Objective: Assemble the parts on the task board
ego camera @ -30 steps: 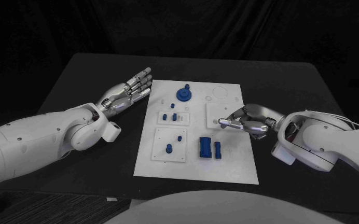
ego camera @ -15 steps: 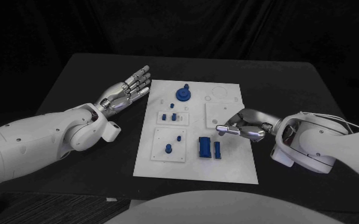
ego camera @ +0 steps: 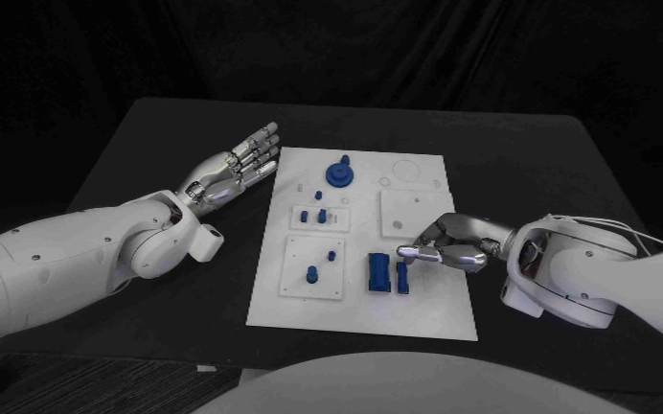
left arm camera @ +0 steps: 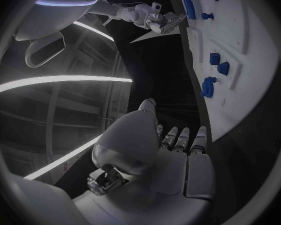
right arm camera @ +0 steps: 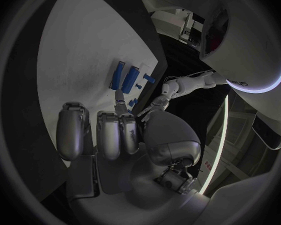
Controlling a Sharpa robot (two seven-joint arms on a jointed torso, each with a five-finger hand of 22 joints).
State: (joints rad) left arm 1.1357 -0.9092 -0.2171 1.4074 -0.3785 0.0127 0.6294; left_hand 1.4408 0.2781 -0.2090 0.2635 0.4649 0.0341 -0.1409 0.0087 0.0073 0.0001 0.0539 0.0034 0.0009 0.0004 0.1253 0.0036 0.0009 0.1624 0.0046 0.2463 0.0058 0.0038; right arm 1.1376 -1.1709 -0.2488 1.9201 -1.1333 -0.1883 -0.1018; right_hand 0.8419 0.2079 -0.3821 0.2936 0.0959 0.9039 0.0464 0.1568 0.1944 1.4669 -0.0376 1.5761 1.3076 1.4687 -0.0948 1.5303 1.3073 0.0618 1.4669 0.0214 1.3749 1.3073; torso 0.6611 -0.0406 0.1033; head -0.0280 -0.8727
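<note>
From my seat I could not tell whether the right hand point(ego camera: 449, 244) touched the slim blue part point(ego camera: 402, 277) beside the taller blue block point(ego camera: 377, 271); its fingertips point(ego camera: 410, 252) hung over that piece and covered its far end, and in the right wrist view the curled fingers point(right arm camera: 109, 132) hid the contact. The small parts point(ego camera: 313, 215) on the task board point(ego camera: 415, 310) were small, but I could make out their shapes. The left hand point(ego camera: 235, 167) hid a strip of table point(ego camera: 166, 136) beneath it. Both forearms were cut off at the picture's edges
</note>
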